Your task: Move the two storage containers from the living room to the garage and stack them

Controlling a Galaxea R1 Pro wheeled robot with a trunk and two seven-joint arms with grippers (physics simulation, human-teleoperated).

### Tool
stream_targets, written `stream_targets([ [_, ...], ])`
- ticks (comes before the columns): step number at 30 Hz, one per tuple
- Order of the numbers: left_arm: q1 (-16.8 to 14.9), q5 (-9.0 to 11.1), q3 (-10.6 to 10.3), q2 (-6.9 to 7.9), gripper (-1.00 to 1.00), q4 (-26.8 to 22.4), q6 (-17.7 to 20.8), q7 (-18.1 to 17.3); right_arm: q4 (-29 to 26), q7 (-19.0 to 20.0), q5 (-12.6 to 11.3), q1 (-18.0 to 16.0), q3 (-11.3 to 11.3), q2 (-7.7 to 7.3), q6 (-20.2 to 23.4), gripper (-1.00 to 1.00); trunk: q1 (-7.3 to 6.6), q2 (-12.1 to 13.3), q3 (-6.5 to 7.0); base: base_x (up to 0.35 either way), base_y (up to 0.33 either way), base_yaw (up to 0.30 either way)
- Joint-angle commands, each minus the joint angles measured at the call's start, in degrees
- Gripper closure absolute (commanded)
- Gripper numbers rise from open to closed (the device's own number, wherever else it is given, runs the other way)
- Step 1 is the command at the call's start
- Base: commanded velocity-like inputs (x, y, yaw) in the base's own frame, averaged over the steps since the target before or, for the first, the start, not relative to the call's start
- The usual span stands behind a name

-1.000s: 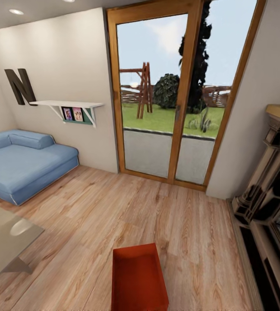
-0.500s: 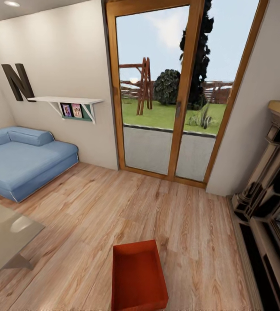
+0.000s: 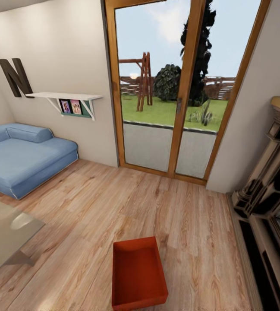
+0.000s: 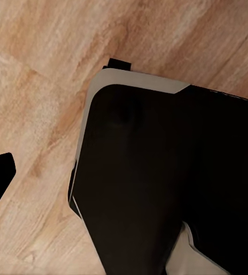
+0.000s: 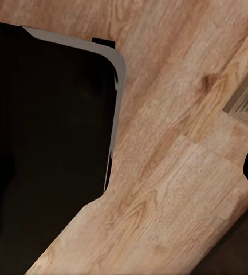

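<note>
Storage container (image 3: 139, 274): 1 orange-red bin, lower centre of frame, on wood floor (image 3: 187, 233) before glass doors (image 3: 170, 90). Pincer state: cannot tell, either arm. Advice: approach squarely, lower both arms to opposite walls, lift level.

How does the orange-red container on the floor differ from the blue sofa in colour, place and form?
The storage container is orange-red, whereas the sofa is light blue. The container is a hard-looking open box with flared walls and nothing inside; the sofa is broad and cushioned. The container stands in the open, near the bottom of the head view, while the sofa is against the cream wall at left. Both rest on the wood plank floor.
</note>
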Motion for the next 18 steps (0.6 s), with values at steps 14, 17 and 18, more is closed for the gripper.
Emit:
stream_targets([
  [14,-0.04,0.21,0.11,0.01,-1.0,0.02,-0.07,0.05,0.17,-0.13,-0.26,-0.08,0.45,-0.07,-0.31,-1.0,0.03,-0.12,-1.42,0.0,0.0,0.0],
  [17,-0.04,0.2,0.09,0.01,-1.0,0.02,-0.07,0.05,0.17,-0.13,-0.25,-0.08,0.45,-0.07,-0.31,-1.0,0.03,-0.12,-1.69,0.0,0.0,0.0],
  [18,-0.04,0.21,0.08,0.01,-1.0,0.02,-0.07,0.04,0.17,-0.13,-0.25,-0.08,0.45,-0.07,-0.31,-1.0,0.03,-0.12,-1.79,0.0,0.0,0.0],
])
